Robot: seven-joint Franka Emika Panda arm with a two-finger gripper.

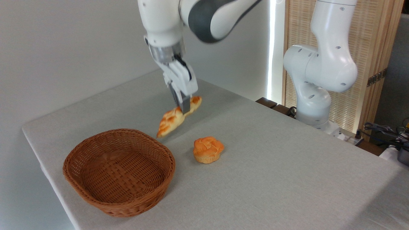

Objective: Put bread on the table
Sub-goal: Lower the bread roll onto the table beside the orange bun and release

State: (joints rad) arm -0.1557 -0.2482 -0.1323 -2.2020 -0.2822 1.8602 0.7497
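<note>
My arm (204, 19) comes in from the top of the view, its grey-and-white elbow bent high above the desk (271, 179), and the wrist drops steeply down with a slight lean toward the right. At its end my tool (182, 108) points down at the desk, and its two fingers (185, 103) are pinched on the bread (177, 116), gripping it a little past the middle, nearer the loaf's upper right end.

The bread hangs in my grip above the desk, not resting on it; a soft shadow lies on the cloth below and to the right of it. Its long axis runs on a slant: the lower pointed tip aims down and left, toward the far rim of the wicker basket (119, 172), while the other tip rises up and right, away from the basket. The lower tip hangs just beyond the basket's far right edge, outside the rim rather than over the hollow.

The round orange bun (208, 149) sits on the desk just right of the basket, apart from it, and nearer the camera than the bread. My base and lower links (316, 80) stand well to the right of the basket, at the desk's far edge.
</note>
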